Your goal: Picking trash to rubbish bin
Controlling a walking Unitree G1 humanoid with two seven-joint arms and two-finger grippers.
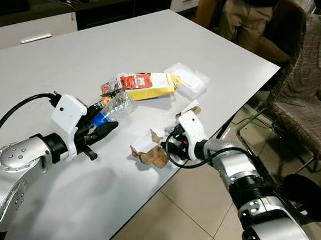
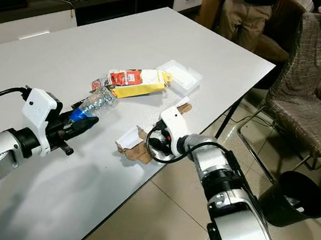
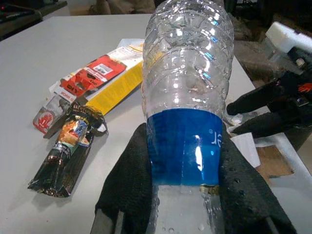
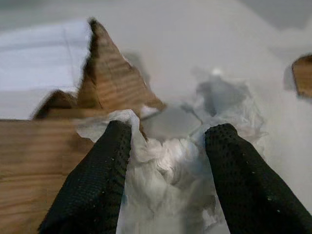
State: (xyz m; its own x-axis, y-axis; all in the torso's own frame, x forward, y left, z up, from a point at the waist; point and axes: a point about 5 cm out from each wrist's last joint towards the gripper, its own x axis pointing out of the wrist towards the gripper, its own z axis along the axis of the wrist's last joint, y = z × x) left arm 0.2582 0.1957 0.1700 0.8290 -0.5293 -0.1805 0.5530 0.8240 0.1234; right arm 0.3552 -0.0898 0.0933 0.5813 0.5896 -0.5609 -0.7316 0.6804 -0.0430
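My left gripper (image 1: 105, 129) is shut on a clear plastic bottle (image 1: 115, 106) with a blue label, holding it just above the white table (image 1: 69, 56). In the left wrist view the bottle (image 3: 187, 92) sits between both black fingers (image 3: 126, 187). My right gripper (image 1: 171, 145) is at the table's near right edge, beside a torn brown cardboard piece (image 1: 155, 155). Its fingers (image 4: 105, 170) stand open on either side of a crumpled white tissue (image 4: 168, 161) that lies on the table and touches both.
A yellow and red packet (image 1: 144, 86), a white foam box (image 1: 187, 79) and a dark snack wrapper (image 3: 68, 146) lie mid-table. A black bin (image 2: 294, 201) stands on the floor to the right, by a chair (image 1: 311, 86). A person (image 1: 246, 16) stands beyond the table.
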